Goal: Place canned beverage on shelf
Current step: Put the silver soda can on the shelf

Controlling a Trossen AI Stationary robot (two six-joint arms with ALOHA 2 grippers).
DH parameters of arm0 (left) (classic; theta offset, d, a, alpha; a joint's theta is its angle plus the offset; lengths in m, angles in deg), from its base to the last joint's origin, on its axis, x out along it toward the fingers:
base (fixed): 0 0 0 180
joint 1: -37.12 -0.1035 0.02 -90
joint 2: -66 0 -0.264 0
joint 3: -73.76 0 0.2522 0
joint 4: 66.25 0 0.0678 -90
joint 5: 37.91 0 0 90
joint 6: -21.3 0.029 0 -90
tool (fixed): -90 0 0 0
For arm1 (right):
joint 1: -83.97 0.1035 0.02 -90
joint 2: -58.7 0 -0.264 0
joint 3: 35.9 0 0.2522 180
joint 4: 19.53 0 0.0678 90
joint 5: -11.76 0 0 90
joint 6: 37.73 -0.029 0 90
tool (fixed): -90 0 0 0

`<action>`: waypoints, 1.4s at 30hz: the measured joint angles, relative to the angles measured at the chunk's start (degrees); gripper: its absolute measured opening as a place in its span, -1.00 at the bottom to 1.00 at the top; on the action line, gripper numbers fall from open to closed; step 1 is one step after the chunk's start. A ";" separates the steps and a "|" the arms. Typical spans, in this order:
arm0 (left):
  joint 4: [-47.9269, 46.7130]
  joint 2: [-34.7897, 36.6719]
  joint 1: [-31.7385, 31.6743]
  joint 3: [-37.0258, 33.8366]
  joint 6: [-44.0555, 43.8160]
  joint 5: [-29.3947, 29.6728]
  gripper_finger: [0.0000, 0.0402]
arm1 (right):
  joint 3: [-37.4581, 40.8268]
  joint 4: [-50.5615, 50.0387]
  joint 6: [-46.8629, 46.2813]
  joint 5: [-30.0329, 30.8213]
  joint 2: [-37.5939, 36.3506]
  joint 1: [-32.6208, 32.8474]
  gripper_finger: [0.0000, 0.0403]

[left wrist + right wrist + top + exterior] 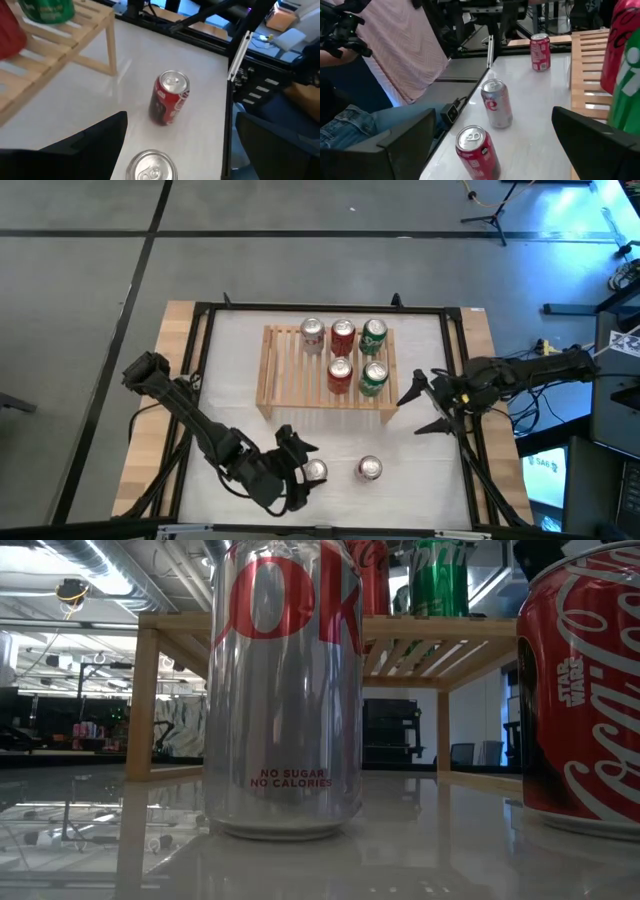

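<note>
Left gripper (pixel 300 467) hangs at the table's near edge with its dark, blunt fingers spread wide on either side of a silver can (pixel 315 471), not clenched on it; the left wrist view shows that can's shiny round lid (pixel 151 167) between the two fingers, with open space on both sides. Just beside the silver can stands a red can (pixel 369 469) with a bright metal top, upright on the glossy white table (pixel 430 470).

Beyond both cans sits the shelf (pixel 290 370), a low rack of pale natural wood with a slatted top and short side legs. Five smooth cylindrical cans stand from its middle to its right end: a silver one (pixel 312 335), a red one (pixel 343 336) and a green one (pixel 373 335) along the far side, then a red one (pixel 339 374) and a green one (pixel 373 376) nearer.

Right gripper (pixel 425 406) waits just off the shelf's right end, its thin pointed fingers released and empty.
</note>
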 joint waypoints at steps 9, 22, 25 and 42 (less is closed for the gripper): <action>2.06 0.02 -0.07 -6.61 -0.04 -0.22 0.80 | 0.00 1.00 1.67 0.02 4.80 0.00 0.95; 9.56 0.02 -0.04 -15.94 -4.24 -1.39 0.80 | 0.00 4.35 2.69 -0.01 5.45 0.00 0.95; 12.22 0.02 0.09 -17.49 -4.22 -2.01 0.80 | 0.00 8.81 2.38 -1.59 6.05 0.00 0.95; 17.15 0.02 1.75 -19.21 -4.33 -0.61 0.80 | -0.02 13.57 2.47 14.08 14.22 15.66 0.95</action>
